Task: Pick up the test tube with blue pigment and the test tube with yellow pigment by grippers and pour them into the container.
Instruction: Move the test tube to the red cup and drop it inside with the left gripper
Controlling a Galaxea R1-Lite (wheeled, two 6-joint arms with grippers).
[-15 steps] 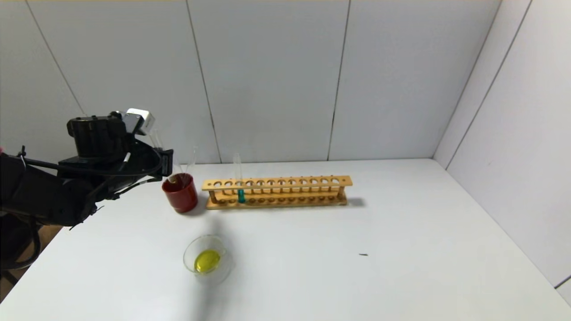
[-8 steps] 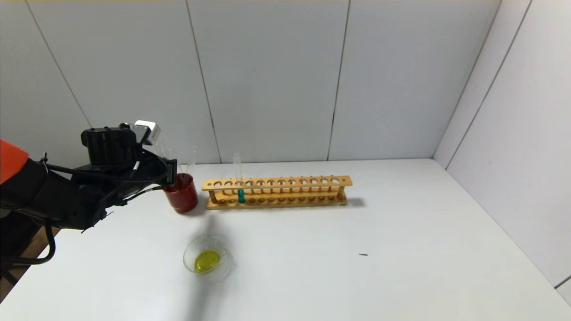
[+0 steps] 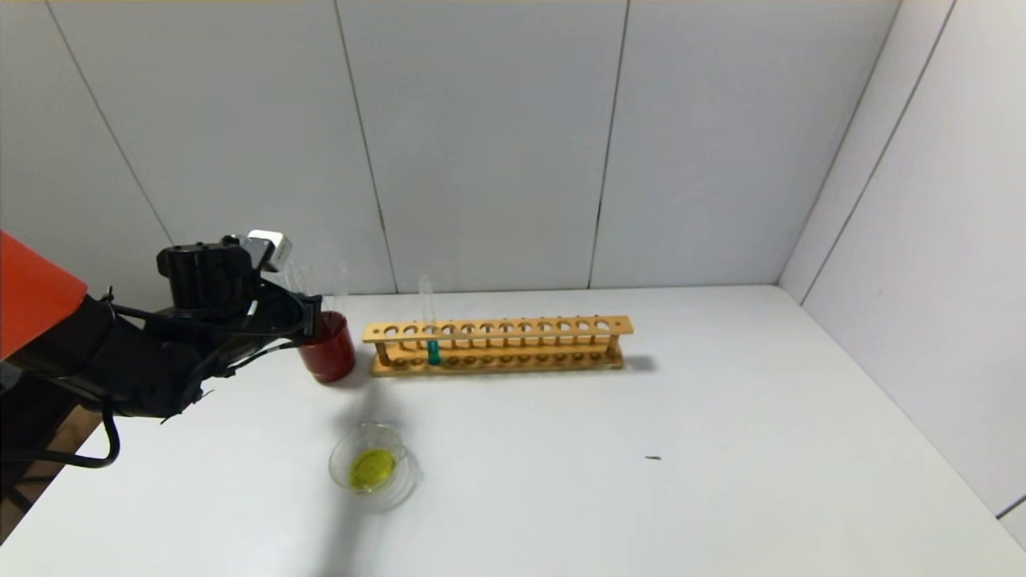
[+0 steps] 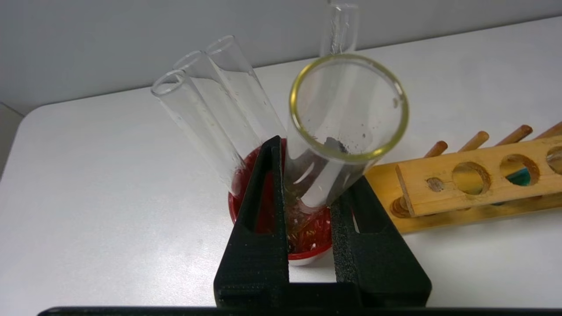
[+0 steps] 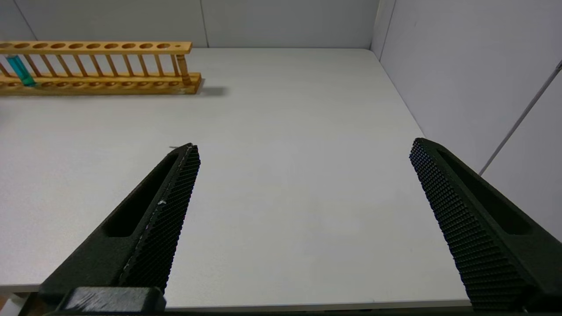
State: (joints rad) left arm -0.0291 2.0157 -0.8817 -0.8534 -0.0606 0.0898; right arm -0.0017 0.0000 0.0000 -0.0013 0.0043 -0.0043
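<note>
My left gripper (image 3: 313, 314) (image 4: 314, 163) is shut on the test tube with yellow pigment (image 4: 347, 109), which is clear now with a yellow-tinted rim. The tube's round end sits inside the dark red cup (image 3: 329, 357) (image 4: 307, 245). Four colourless tubes (image 4: 210, 105) lean in that cup. The container (image 3: 401, 489), a clear dish, holds a pool of yellow liquid (image 3: 371, 469) in front of the cup. The test tube with blue pigment (image 3: 433, 351) (image 5: 19, 70) stands in the wooden rack (image 3: 497, 328). My right gripper (image 5: 304, 145) is open and empty, over the table's near right, out of the head view.
The wooden rack (image 5: 101, 46) (image 4: 474, 175) lies along the back of the white table, just right of the red cup. A small dark speck (image 3: 653, 457) lies mid-table. Grey walls close in behind and on the right.
My left arm has moved down, lowering the emptied tube into the red cup. The yellow liquid in the dish has settled.
</note>
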